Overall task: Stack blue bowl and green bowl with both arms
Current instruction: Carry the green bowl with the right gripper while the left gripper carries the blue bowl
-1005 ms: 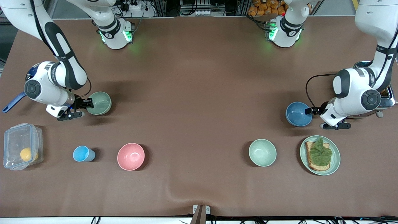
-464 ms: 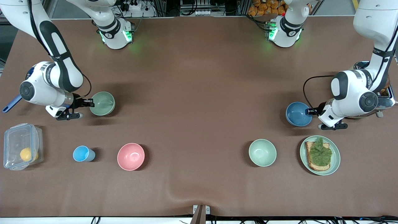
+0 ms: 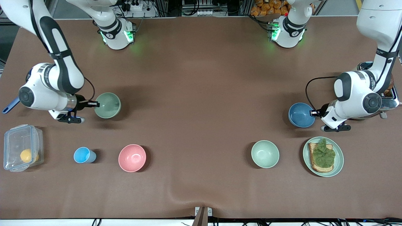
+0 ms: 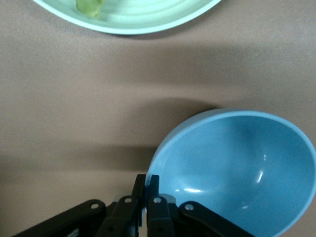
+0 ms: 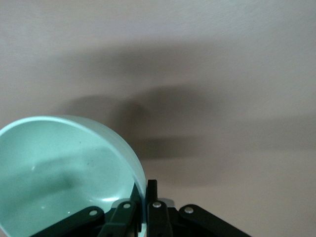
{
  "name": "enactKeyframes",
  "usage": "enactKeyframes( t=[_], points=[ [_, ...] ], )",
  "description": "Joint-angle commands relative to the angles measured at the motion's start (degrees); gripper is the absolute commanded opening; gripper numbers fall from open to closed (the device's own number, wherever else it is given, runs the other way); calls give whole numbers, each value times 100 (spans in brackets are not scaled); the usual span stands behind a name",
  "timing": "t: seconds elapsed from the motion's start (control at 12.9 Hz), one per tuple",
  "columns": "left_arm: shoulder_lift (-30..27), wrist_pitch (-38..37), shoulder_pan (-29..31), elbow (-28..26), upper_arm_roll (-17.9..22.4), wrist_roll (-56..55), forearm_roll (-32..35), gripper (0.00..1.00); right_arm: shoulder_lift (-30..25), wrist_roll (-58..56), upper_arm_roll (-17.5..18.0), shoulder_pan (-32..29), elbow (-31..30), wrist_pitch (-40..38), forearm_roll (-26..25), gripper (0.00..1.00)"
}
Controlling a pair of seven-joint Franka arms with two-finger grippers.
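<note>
The sage-green bowl is toward the right arm's end of the table. My right gripper is shut on its rim, one finger inside and one outside, and holds it slightly tilted, seemingly just off the table. The right wrist view shows the green bowl pinched in the right gripper. The blue bowl is toward the left arm's end. My left gripper is shut on its rim. The left wrist view shows the blue bowl clamped by the left gripper.
A pink bowl, a light-blue cup, a mint bowl and a pale-green plate with toast stand nearer the front camera. A clear box and a toaster sit at the table's ends.
My right gripper has carried the green bowl a little toward the middle of the table. The left gripper and the blue bowl have barely moved.
</note>
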Motion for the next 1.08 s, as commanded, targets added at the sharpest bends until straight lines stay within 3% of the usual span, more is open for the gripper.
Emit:
enactKeyframes(
  t=[0.0,0.39,0.54,0.77,1.0],
  points=[
    [10,77,-29,101,-47,-14,-208,0,-459,1242,6,714,-118,-185,136,0],
    [-491,-11,6,258,-468,-5,-217,0,-469,3424,-3,2401,-5,173,1129,0],
    [-605,-291,49,408,-495,30,-217,0,-321,4547,-3,3121,144,638,1147,0],
    [-711,-511,6,706,-740,-101,-226,0,416,6200,-12,4150,819,1325,1147,0],
    [-676,-985,-29,1198,-1004,-460,-235,0,1006,7257,-12,4723,1349,1947,1156,0]
  ],
)
